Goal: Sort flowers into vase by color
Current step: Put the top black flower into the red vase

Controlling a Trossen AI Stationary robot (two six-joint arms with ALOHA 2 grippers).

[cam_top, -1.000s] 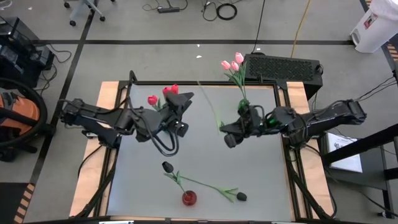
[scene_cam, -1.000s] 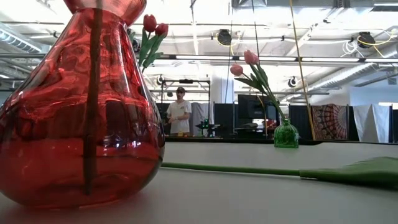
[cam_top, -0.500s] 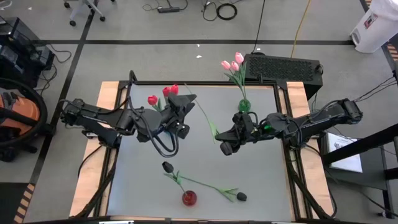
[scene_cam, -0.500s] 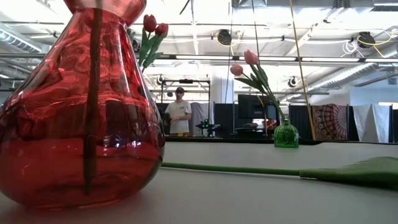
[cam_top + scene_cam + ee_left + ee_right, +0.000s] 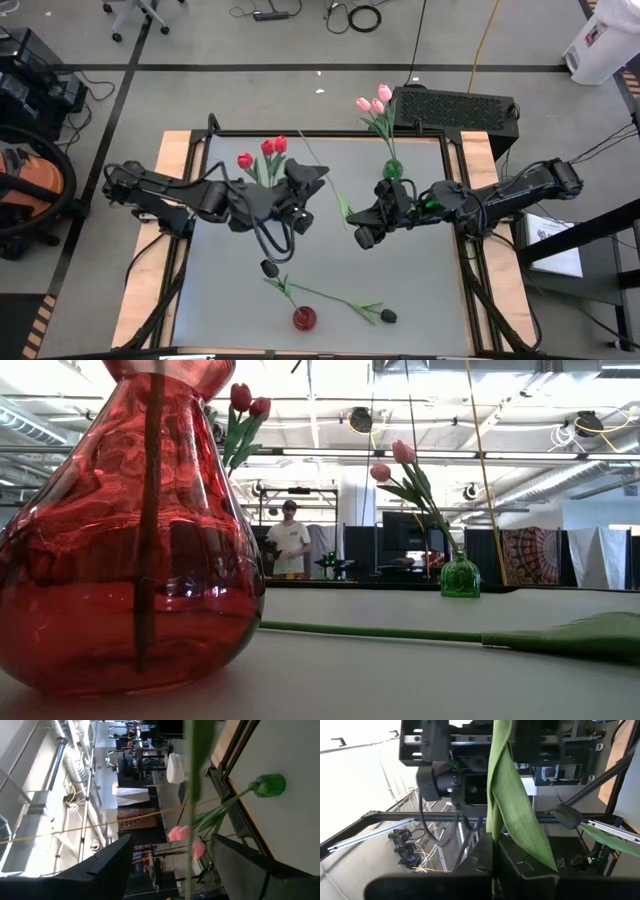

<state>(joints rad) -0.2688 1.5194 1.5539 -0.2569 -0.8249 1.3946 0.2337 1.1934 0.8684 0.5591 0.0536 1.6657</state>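
Gripping a long green tulip stem (image 5: 322, 173) near its leaf, the right gripper (image 5: 362, 234) hangs over the middle of the grey table (image 5: 420, 280), its fingers shut tight on the stalk; the right wrist view shows the broad leaf (image 5: 512, 800) rising straight out from between them. The flower head of that stem cannot be made out. Facing it from the other side, the left gripper (image 5: 312, 180) hovers near the table's far half with its fingers spread wide and nothing between them, the held stem crossing close in front of it in the left wrist view. Three red tulips (image 5: 262, 153) stand together just beyond the left gripper, their vase hidden by the arm. Three pink tulips (image 5: 374, 101) lean out of a small green glass vase (image 5: 393, 169) by the far right edge. At the near edge a red glass vase (image 5: 304, 318) holds one black tulip, while another lies flat on the table beside it, its stem passing just behind it. In the low view, a person (image 5: 290, 540) stands in the room behind the table.
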